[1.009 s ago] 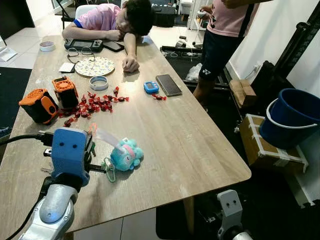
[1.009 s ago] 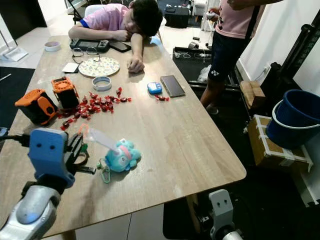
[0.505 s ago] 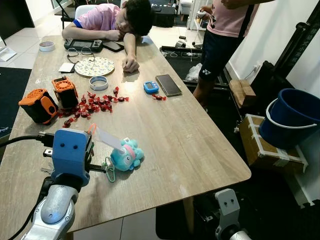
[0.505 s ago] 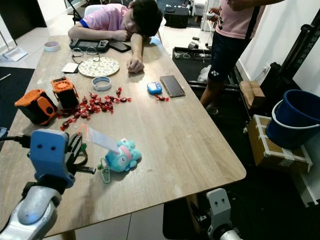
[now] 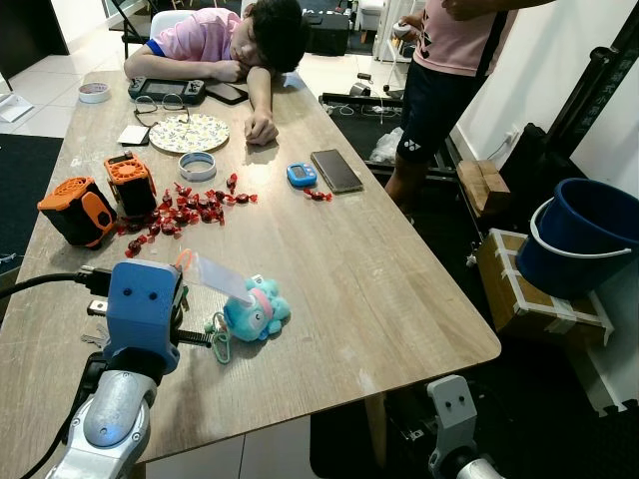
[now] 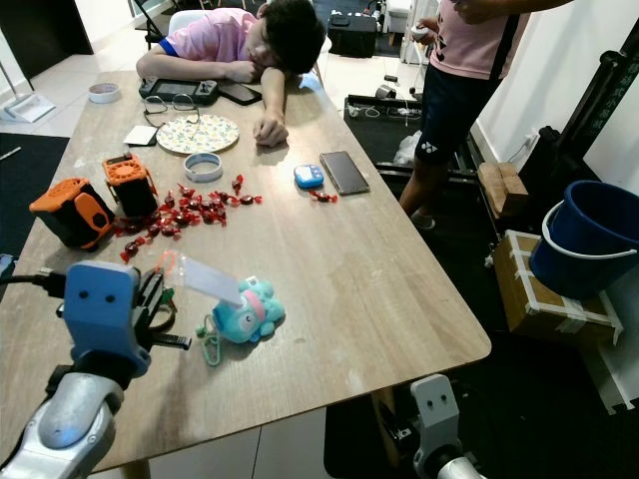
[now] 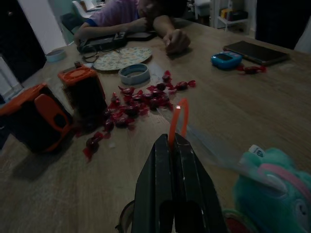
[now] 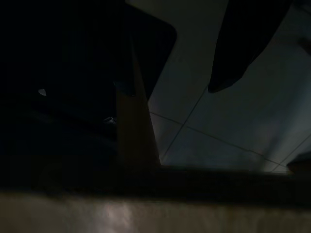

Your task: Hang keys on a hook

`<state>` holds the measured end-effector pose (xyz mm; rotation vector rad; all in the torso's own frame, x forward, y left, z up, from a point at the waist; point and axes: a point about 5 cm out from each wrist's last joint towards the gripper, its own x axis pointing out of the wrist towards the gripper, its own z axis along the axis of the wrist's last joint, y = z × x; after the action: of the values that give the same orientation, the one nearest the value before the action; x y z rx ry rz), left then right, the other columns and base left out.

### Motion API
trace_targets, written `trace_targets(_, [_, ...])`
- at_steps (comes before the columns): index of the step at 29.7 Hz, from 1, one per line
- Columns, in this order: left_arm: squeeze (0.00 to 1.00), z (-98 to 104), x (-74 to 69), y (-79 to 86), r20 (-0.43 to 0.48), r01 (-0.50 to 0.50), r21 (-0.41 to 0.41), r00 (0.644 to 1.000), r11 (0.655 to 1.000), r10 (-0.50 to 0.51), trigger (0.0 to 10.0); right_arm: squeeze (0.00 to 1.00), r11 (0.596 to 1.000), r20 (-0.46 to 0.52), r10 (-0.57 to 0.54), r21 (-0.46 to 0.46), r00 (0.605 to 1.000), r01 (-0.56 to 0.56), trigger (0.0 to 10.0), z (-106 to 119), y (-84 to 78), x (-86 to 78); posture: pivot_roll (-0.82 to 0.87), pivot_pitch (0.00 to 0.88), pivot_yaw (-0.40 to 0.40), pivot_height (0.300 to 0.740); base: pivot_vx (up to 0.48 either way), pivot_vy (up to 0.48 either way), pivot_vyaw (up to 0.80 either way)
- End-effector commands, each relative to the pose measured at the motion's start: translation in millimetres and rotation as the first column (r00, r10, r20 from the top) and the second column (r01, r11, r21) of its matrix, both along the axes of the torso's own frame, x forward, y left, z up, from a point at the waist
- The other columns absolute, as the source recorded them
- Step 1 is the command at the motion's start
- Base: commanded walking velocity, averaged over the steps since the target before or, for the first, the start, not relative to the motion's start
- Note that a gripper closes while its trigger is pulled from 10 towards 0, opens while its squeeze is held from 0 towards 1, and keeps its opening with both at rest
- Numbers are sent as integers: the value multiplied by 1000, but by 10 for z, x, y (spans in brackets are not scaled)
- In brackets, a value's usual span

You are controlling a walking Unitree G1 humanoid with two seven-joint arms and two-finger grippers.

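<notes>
Plush keychain nudged slightly right, left pincer closed on its orange loop, bare tabletop rightward

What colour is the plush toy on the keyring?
Teal with a pink band; the plush toy shows best in the left eye view.

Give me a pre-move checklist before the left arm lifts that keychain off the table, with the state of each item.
1. Left gripper shut on the orange loop of the keychain: ok, the fingers pinch it in the left wrist view.
2. Teal plush toy and green carabiner attached and free to follow: cannot tell; both lie on the wooden table.
3. Keys on the chain: cannot tell, none can be made out.
4. Hook to hang it on: not ok, none located yet.
5. Lift path past the red candies and orange devices: ok, they lie apart from the toy.
6. People: ok, the resting person is at the far end.
</notes>
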<state>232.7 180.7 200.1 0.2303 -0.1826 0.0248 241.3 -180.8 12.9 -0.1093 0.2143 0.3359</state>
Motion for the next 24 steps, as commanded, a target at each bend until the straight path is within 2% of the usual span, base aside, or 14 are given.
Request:
trace_targets(1, [0,-53,-21,5,-12,-8,3,1000,1000,8,10000,0,1000,-24,8,-6,1000,-8,10000,-56,-5,-39,232,143,-61,740,0,0,794])
trace_targets(6, [0,-58,-20,7,-13,-9,4,1000,1000,9,10000,0,1000,-26,7,-6,1000,-7,10000,-60,-10,-40,230,144,-60,740,0,0,791])
trace_targets(24, [0,-82,-35,16,-23,-8,5,1000,1000,8,10000,0,1000,-37,-2,10,999,2,10000,-88,-8,-72,230,158,-57,740,0,0,0])
